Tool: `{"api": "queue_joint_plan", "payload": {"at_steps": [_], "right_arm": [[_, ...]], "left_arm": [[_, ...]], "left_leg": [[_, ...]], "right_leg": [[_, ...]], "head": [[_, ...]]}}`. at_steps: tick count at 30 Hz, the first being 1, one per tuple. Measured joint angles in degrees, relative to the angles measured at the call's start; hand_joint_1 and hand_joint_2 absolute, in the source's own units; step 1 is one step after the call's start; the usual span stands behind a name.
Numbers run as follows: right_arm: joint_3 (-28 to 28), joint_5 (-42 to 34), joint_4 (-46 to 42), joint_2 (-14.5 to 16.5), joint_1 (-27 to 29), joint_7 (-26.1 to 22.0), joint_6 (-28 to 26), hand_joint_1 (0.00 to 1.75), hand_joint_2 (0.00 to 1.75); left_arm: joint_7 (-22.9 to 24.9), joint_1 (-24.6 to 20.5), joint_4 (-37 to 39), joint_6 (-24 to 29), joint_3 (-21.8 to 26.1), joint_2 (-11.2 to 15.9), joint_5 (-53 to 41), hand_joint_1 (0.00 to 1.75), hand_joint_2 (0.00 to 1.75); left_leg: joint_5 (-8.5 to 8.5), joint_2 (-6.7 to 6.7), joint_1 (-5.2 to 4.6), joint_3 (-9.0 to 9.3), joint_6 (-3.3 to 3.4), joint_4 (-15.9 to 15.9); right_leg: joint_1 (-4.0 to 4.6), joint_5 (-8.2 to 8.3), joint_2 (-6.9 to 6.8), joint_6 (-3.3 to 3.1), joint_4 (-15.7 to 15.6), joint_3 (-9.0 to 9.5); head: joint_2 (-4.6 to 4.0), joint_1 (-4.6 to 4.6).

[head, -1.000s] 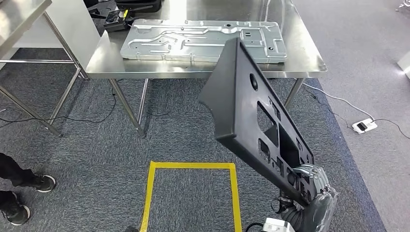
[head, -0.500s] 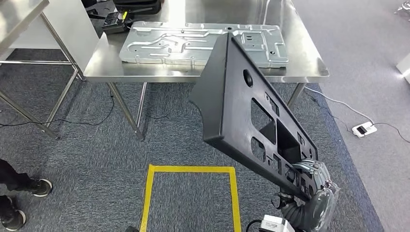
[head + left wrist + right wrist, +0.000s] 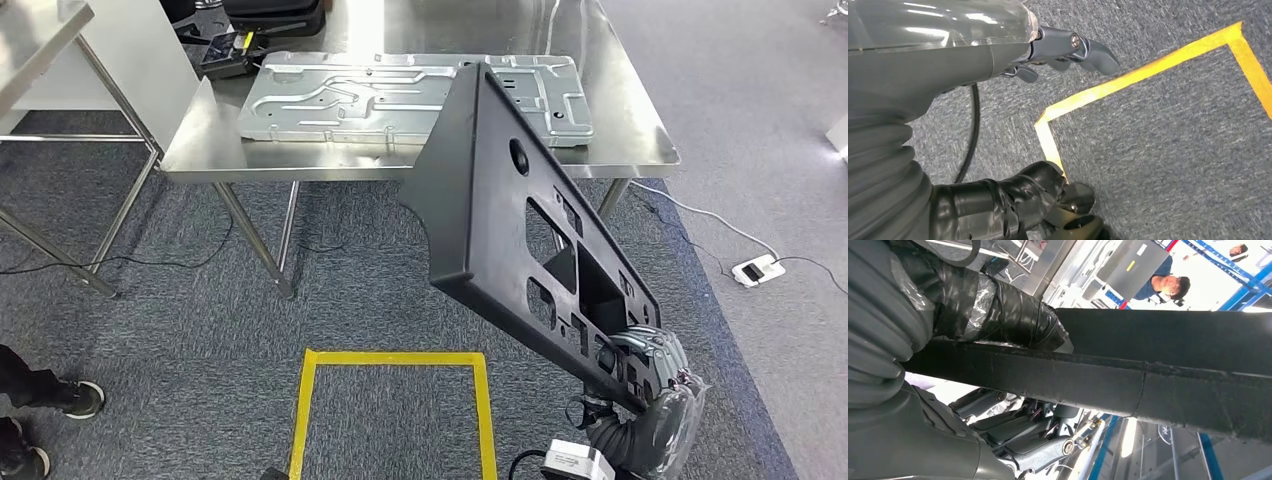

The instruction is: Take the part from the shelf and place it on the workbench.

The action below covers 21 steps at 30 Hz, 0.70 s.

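Head view, part: the black part (image 3: pixel 520 230), a long flat panel with cut-outs, stands tilted in the air in front of you, its upper end rising to overlap the near edge of the workbench (image 3: pixel 640 140) in the picture.
Head view, right hand: your right hand (image 3: pixel 650 365) grips the part at its lower end, fingers wrapped over the edge; the panel rises up and leftward from that hold.
Head view, workbench: a steel table that already carries a large grey stamped metal plate (image 3: pixel 410 95) across most of its near half, with bare steel showing at the right end and along the front rim.
Head view, floor: a yellow taped square (image 3: pixel 390 400) lies on the carpet just ahead of you; a person's shoes (image 3: pixel 70 400) show at the left edge.
Left wrist view, left hand: your left hand (image 3: pixel 1058 55) hangs over the carpet beside the yellow tape, fingers spread apart and holding nothing.
Right wrist view, grip: the taped thumb (image 3: pixel 998 315) presses on the long dark edge of the part, which runs across the picture; a person (image 3: pixel 1168 287) stands in the background.
Step in hand: judged as the carry, with the part off the shelf and not yet set down.
Next move: you likely need to close on the workbench, lower the panel toward flat, and pick bare steel or the plate's top as the resting place; the single-ended hold suggests the far end may swing or catch the table rim.
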Motion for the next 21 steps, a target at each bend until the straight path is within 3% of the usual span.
{"api": "queue_joint_plan", "payload": {"at_steps": [2,5,6,7,9,11,15,17,20,21], "right_arm": [[0.03,-0.01,-0.01,-0.03,-0.17,0.11,0.0,1.75,1.75],[0.07,-0.01,0.04,-0.07,-0.42,0.16,0.0,1.75,1.75],[0.07,-0.01,0.08,-0.08,-0.43,0.17,0.0,1.75,1.75],[0.07,-0.01,0.12,-0.09,-0.43,0.19,0.0,1.75,1.75],[0.07,-0.01,0.17,-0.09,-0.44,0.21,0.0,1.75,1.75],[0.07,-0.01,0.19,-0.09,-0.5,0.21,0.0,1.75,1.75],[0.1,-0.01,0.2,-0.1,-0.6,0.23,0.0,1.75,1.75],[0.12,-0.01,0.16,-0.12,-0.7,0.22,0.0,1.75,1.75],[0.14,-0.01,0.27,-0.18,-0.74,0.23,0.0,1.75,1.75],[0.14,-0.01,0.35,-0.21,-0.71,0.23,0.0,1.75,1.75]], "left_arm": [[-0.07,-0.08,0.0,0.0,-0.01,0.01,-0.01,0.0,1.75],[-0.1,0.05,0.0,0.0,-0.02,0.01,-0.01,0.0,1.75],[-0.09,0.15,0.0,0.0,-0.02,0.01,-0.01,0.0,1.75],[-0.09,0.22,0.0,0.0,-0.02,0.01,-0.01,0.0,1.75],[-0.09,0.26,0.0,0.0,-0.02,0.02,-0.01,0.0,1.75],[-0.09,0.21,0.0,0.0,-0.02,0.14,-0.01,0.0,1.75],[-0.11,0.13,0.0,-0.02,-0.04,0.25,-0.01,0.0,1.75],[-0.12,0.17,0.0,-0.02,-0.04,0.25,-0.01,0.0,1.75],[-0.11,0.09,0.0,-0.02,-0.04,0.23,-0.01,0.0,1.75],[-0.11,0.12,0.0,-0.02,-0.04,0.23,-0.01,0.0,1.75]], "left_leg": [[-1.74,0.02,0.1,-1.07,-0.43,3.04],[-5.59,0.01,0.15,-7.38,-0.67,14.03],[-5.49,0.01,0.15,-9.06,-0.66,16.18],[-4.22,0.01,0.14,-9.75,-0.57,16.19],[0.92,-0.01,0.06,-8.15,-0.03,10.14],[3.97,-0.01,-0.25,-5.6,0.64,3.75],[3.63,-0.04,-0.44,-4.13,1.38,0.9],[3.58,-0.06,-0.05,-3.18,1.94,-0.05],[2.92,-0.03,0.08,-2.03,2.36,-0.45],[2.55,-0.04,0.08,-1.65,2.34,-0.44]], "right_leg": [[-0.19,-0.19,-0.08,-0.86,-0.58,0.8],[0.1,-0.93,-0.2,-1.72,-0.72,1.71],[0.22,-1.23,-0.13,-1.83,-0.71,2.05],[0.33,-1.56,-0.02,-1.86,-0.7,2.48],[0.5,-2.34,0.17,-1.73,-0.69,3.62],[0.73,-3.16,0.24,-1.29,-0.65,4.28],[0.68,-3.86,0.15,-0.11,-1.03,4.73],[0.64,-5.15,0.04,0.49,1.27,3.95],[0.28,-8.97,-0.03,1.11,11.9,-2.35],[0.14,-9.14,-0.04,1.26,14.47,-4.39]], "head": [[0.01,-0.02],[0.01,-0.03],[0.01,-0.04],[0.01,-0.03],[0.0,-0.03],[-0.01,-0.02],[0.01,-0.03],[0.01,0.04],[0.01,0.11],[0.01,0.11]]}}
